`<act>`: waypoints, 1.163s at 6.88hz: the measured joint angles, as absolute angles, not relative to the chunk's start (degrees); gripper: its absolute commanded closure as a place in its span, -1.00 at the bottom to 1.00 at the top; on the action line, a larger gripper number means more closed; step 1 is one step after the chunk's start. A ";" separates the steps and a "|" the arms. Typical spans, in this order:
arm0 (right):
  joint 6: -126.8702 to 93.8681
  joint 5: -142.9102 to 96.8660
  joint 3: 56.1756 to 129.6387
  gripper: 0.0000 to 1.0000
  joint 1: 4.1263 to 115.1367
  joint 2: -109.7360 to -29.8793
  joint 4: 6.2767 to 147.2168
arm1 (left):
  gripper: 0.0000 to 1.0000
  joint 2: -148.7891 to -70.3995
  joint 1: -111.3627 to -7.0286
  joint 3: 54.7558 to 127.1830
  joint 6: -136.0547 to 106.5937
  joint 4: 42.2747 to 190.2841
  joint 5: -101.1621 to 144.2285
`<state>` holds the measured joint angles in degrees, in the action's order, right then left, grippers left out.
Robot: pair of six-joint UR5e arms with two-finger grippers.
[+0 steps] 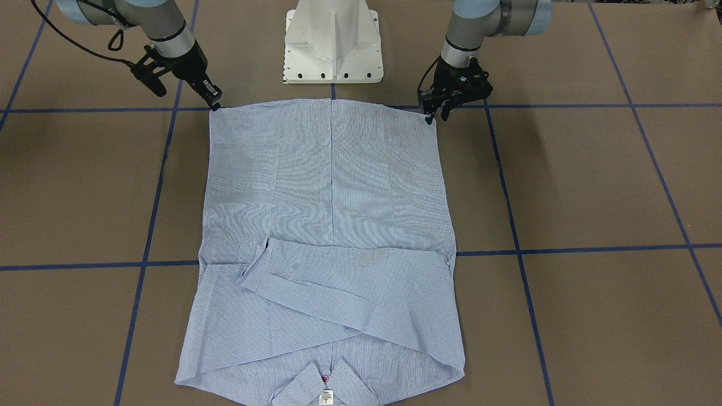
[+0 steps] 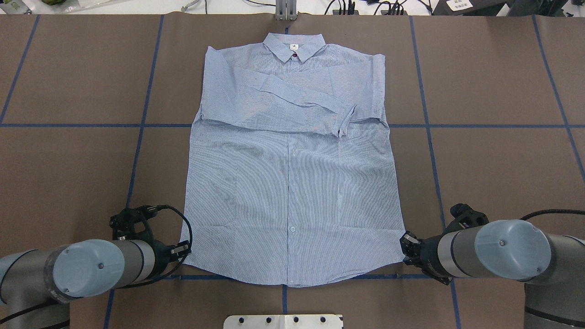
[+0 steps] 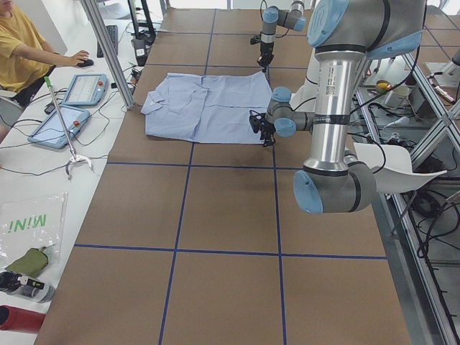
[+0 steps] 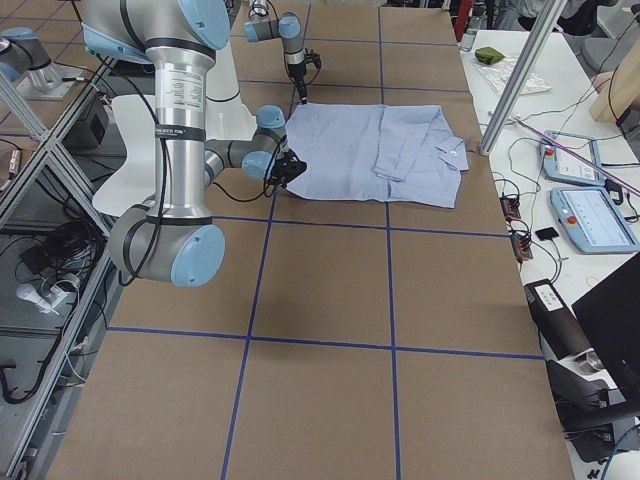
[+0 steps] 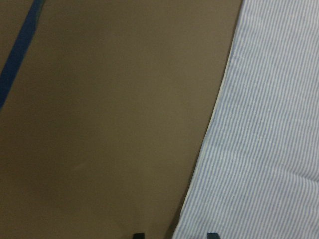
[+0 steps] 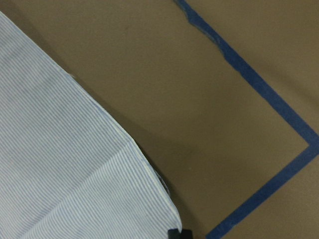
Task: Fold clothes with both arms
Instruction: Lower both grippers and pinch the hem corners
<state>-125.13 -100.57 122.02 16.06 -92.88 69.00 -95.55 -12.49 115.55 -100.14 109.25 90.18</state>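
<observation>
The light blue striped shirt [image 1: 333, 197] lies flat, front up, on the brown table, with both sleeves folded across the chest and the collar at the far edge [image 2: 292, 45]. My left gripper [image 1: 437, 117] is open at the hem's left corner. In the left wrist view [image 5: 175, 235] its two fingertips straddle the shirt's edge [image 5: 269, 124]. My right gripper [image 1: 215, 105] is shut on the hem's right corner. In the right wrist view [image 6: 180, 234] the corner of the shirt [image 6: 60, 164] runs into the closed tips. Both show in the overhead view, the left gripper [image 2: 183, 250] and the right gripper [image 2: 405, 249].
The white pedestal base [image 1: 333, 45] stands just behind the hem, between the arms. Blue tape lines [image 2: 137, 137] grid the brown table. A person [image 3: 21, 50] and tablets [image 3: 86, 88] sit beyond the table's far edge, past a metal post [image 3: 108, 50].
</observation>
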 measured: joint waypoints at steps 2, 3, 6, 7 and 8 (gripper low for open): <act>-125.13 -100.57 122.07 1.00 16.22 -92.90 68.99 | 0.00 -95.94 -12.43 115.54 -100.11 109.31 90.18; -125.15 -100.57 122.08 1.00 16.25 -92.90 68.99 | 0.00 -96.29 -12.41 115.52 -100.11 109.32 90.17; -125.16 -100.61 122.07 1.00 16.26 -92.90 68.99 | 0.25 -96.60 -12.39 114.72 -100.03 109.36 90.18; -125.15 -100.58 122.06 1.00 16.26 -92.90 68.99 | 0.99 -96.78 -12.39 114.49 -100.03 109.39 90.19; -125.14 -100.57 122.06 1.00 16.26 -92.90 68.99 | 1.00 -97.05 -12.40 114.42 -100.04 109.40 90.27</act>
<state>-125.14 -100.57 122.06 16.26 -92.90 68.99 -97.05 -12.40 114.42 -100.04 109.40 90.27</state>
